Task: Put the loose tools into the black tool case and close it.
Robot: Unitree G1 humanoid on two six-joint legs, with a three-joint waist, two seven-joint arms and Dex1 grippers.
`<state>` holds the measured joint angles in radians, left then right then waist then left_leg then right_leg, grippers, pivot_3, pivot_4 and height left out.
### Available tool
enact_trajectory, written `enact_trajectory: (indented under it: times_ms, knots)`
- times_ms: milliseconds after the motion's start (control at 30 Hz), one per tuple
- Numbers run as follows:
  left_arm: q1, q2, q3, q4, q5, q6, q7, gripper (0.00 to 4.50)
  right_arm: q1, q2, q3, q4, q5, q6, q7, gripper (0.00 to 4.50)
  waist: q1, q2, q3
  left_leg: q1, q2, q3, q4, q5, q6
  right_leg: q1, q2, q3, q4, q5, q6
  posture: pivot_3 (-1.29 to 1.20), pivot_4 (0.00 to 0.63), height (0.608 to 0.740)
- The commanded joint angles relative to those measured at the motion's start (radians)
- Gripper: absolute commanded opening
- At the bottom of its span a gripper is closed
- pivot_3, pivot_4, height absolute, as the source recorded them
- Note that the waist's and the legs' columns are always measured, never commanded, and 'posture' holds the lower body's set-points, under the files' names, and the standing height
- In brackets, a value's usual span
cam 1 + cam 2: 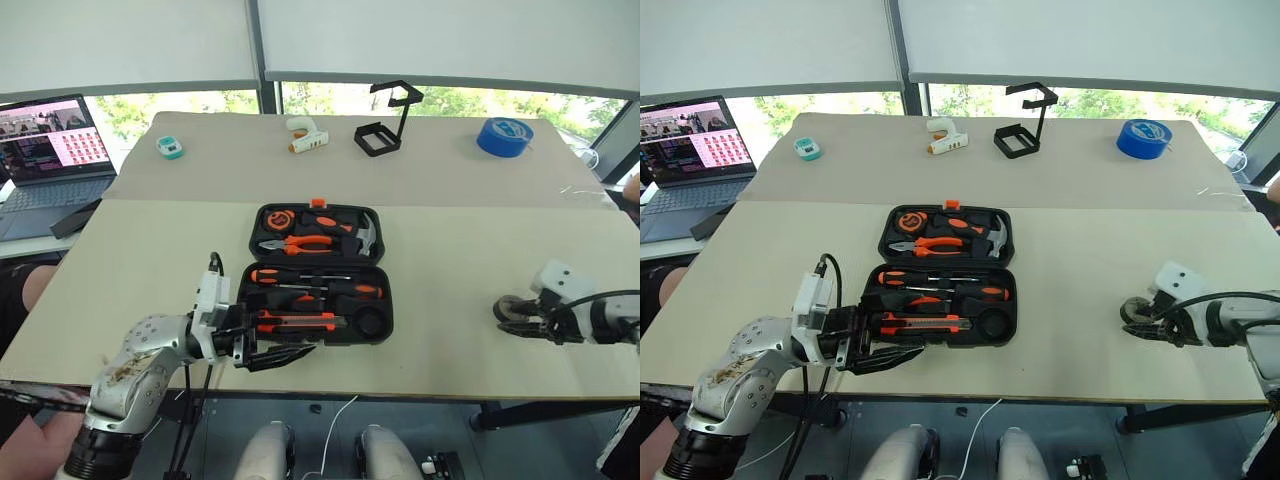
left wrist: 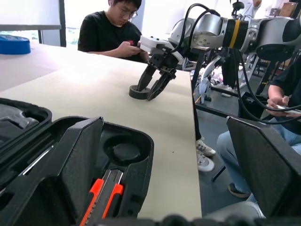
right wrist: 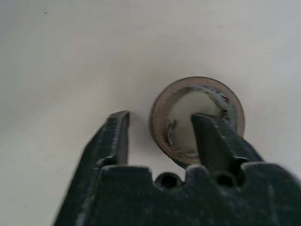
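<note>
**Right fingers straddling the tape roll's wall**

Nearest to me, my left gripper (image 1: 283, 352) hangs at the table's front edge with its fingers spread wide and holding nothing, just in front of the open tool case (image 1: 318, 272). I see a utility knife (image 1: 298, 321) and screwdrivers (image 1: 315, 274) seated in the lower half. Far right, well apart from the case, my right gripper (image 3: 160, 134) is on the small tape roll (image 3: 197, 117): one finger inside the ring, one outside. They have not pinched it yet. It lies flat on the table (image 1: 150, 270)
</note>
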<state>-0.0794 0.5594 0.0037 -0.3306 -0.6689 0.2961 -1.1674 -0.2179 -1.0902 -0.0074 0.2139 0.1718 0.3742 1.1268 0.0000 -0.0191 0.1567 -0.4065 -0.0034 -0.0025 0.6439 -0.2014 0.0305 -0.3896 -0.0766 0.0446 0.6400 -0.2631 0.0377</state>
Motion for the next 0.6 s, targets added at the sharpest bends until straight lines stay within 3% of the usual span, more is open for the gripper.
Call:
enact_trajectory:
  times_ms: [33,100,267,433,600]
  knots:
    - [-0.004,-0.005,0.019,-0.025,0.009,-0.044,0.008,4.5,-0.033,0.007,-0.001,0.022,-0.018,-0.032,0.007,0.67,0.0,0.0,0.0,0.0,0.0,0.0,0.0,0.0,0.0,0.0,0.0,0.0,0.0,0.0,0.0,0.0,0.15,0.74]
    - [-0.005,-0.01,0.021,-0.022,0.009,-0.061,0.008,4.5,-0.048,0.007,-0.004,0.024,-0.012,-0.069,0.036,0.07,-0.001,0.0,0.0,0.0,0.0,0.0,0.0,0.0,0.0,0.0,0.0,0.0,0.0,0.0,0.0,0.0,0.15,0.74]
    - [0.017,0.002,0.045,-0.01,0.002,-0.093,-0.006,4.5,-0.076,0.017,-0.02,-0.218,0.194,0.003,0.24,0.07,-0.012,0.001,0.001,0.0,0.001,0.0,0.0,0.0,0.0,0.0,0.001,0.0,0.001,0.0,0.0,0.0,0.15,0.74]
    - [0.05,0.022,0.076,0.017,0.019,-0.118,-0.009,4.5,-0.186,0.104,0.054,-0.465,0.341,0.278,0.187,0.07,-0.015,0.0,0.003,0.001,0.002,-0.001,0.0,0.0,0.0,0.0,0.001,0.0,0.001,0.0,-0.001,0.0,0.15,0.74]
    - [0.096,0.049,0.101,0.027,0.034,-0.141,-0.017,4.5,-0.312,0.249,0.222,-0.527,0.285,0.42,0.052,0.07,-0.011,-0.004,0.005,0.0,0.002,-0.002,0.0,-0.001,0.0,-0.002,0.0,-0.001,0.001,0.001,-0.001,0.0,0.15,0.74]
